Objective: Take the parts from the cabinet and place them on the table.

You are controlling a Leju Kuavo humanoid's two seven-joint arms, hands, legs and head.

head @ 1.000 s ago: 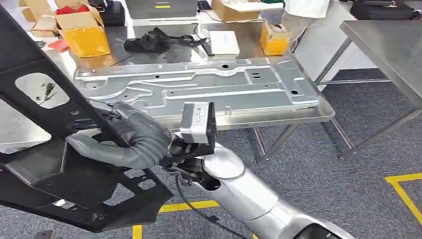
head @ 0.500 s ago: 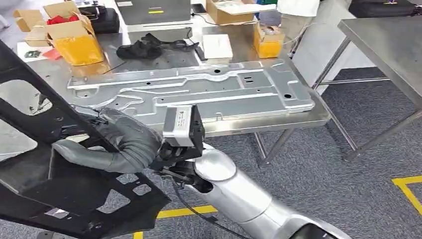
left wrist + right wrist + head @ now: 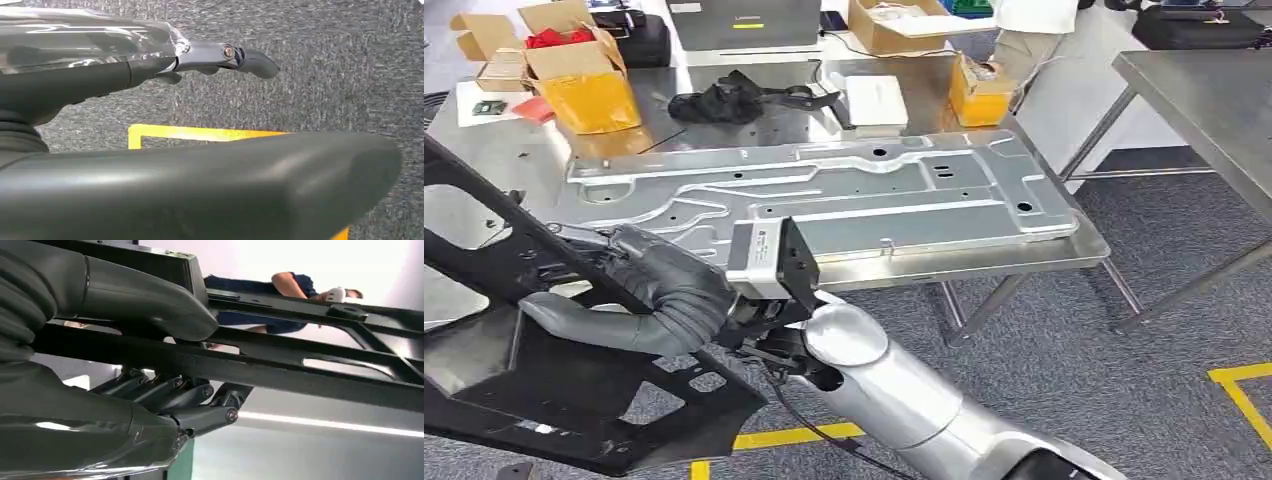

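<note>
1. Head view: the surface (image 3: 1079,240) lies ahead of the right hand (image 3: 659,290), and most of its near half is taken by a large silver stamped panel (image 3: 824,195).
2. The black frame part (image 3: 544,370) hangs off the hand toward the robot's left, its lower part over the floor, its upper part past the surface's near edge.
3. Over the last second the whole scene has slid while the grasp looks unchanged, so I judge the robot is carrying the part in.
4. The right hand is clenched round a bar of the frame, thumb over, fingers (image 3: 170,392) under.
5. The left hand (image 3: 200,185) hangs over carpet; I cannot tell its state.
6. Open room: bare steel beside the panel, left of the hand; boxes (image 3: 589,85) crowd the far edge.
</note>
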